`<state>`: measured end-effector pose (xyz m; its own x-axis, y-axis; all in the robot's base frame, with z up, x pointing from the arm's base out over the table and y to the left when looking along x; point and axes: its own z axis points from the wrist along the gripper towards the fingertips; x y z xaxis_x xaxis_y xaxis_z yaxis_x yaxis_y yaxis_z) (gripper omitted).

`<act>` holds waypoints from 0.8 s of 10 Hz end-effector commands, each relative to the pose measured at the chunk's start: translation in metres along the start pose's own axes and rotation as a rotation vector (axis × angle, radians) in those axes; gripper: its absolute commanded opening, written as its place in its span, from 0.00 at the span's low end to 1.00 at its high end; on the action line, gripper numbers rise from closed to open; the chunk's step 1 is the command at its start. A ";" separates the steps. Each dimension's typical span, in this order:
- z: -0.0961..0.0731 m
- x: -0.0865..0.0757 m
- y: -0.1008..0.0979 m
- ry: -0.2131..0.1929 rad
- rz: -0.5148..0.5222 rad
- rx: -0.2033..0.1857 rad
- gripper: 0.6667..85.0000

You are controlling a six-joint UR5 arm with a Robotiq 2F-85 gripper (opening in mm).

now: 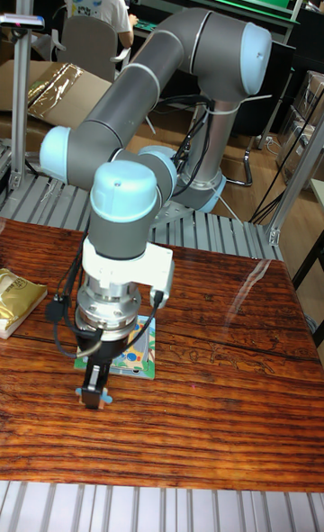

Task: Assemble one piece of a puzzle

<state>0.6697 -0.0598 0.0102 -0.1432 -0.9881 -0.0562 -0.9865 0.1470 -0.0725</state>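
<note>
A grey-and-pale-blue UR5 arm [135, 73] with smooth tubular links and rounded blue joint caps reaches down over a glossy, dark red-brown wooden table [225, 388] with a pronounced streaky grain. At its wrist, a white block and a ribbed metal cylinder carry the black two-finger gripper [93, 395], pointed straight down with a small blue-and-orange puzzle piece at its tips, looped by black cable. The tips sit close together just above or on the tabletop — how far apart they stand cannot be told from this angle, but the piece is pinched between them.

Immediately behind and to the right of the fingers lies the flat, square, multicoloured puzzle board [135, 356] with a pale teal border, flat on the wood and partly hidden by the wrist. Its printed picture is too small to read, and a separate piece can be made out only at the fingertips.

Well off to the left of the tool, at the table's edge, rests a crinkled, shiny gold foil packet [18, 298]. Behind the table — beyond ribbed metal rails — a person in a white printed T-shirt [94, 1] sits at a bench.
</note>
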 end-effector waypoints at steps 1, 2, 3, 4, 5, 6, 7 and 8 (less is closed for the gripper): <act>-0.015 0.016 0.007 0.047 0.130 0.025 0.41; -0.020 0.022 0.010 0.060 0.186 0.031 0.41; -0.023 0.029 0.012 0.084 0.237 0.046 0.41; -0.026 0.033 0.012 0.092 0.286 0.058 0.40; -0.028 0.035 0.013 0.096 0.328 0.068 0.40; -0.030 0.038 0.014 0.100 0.382 0.076 0.40; -0.031 0.044 0.015 0.117 0.427 0.088 0.40; -0.032 0.050 0.016 0.129 0.488 0.096 0.39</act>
<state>0.6491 -0.0961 0.0329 -0.4747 -0.8800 0.0173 -0.8732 0.4685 -0.1342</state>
